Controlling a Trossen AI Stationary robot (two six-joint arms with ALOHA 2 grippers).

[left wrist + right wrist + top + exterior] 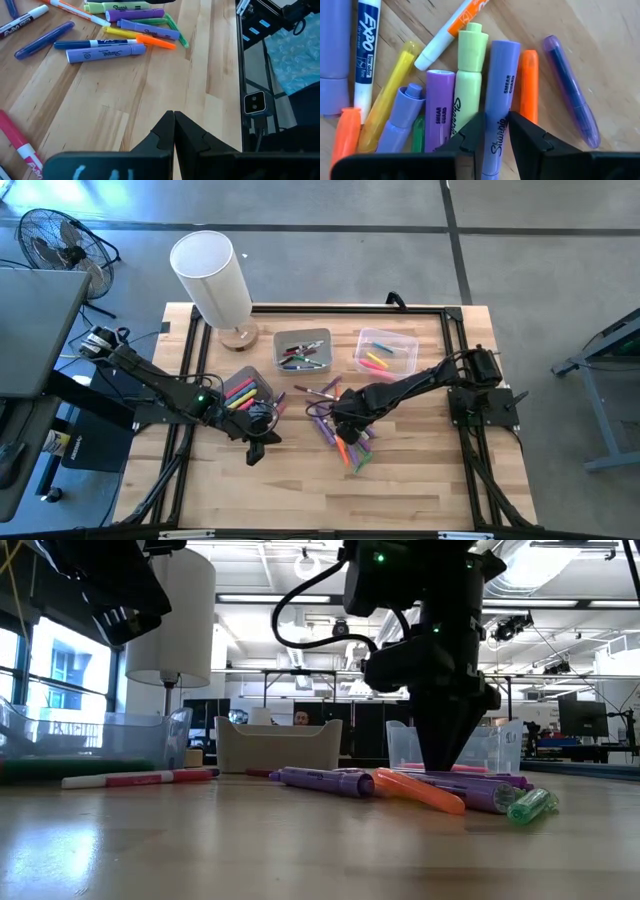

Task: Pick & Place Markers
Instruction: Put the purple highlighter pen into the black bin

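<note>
The right gripper (492, 131) is down in the loose pile of markers (340, 430) at about five o'clock from the table's centre. Its fingers straddle a lavender Sharpie highlighter (499, 90), part-open and seemingly not yet clamped, so the step in hand looks like the pick. The next move calls for closing squarely on that barrel, then lifting clear of the lime highlighter (467, 75) touching it. The left gripper (173, 131) waits at eight o'clock, closed and empty.

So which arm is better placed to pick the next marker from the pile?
The right. Its gripper is down on the pile, open around a purple marker. The left gripper is shut over bare table, away from the pile.
</note>
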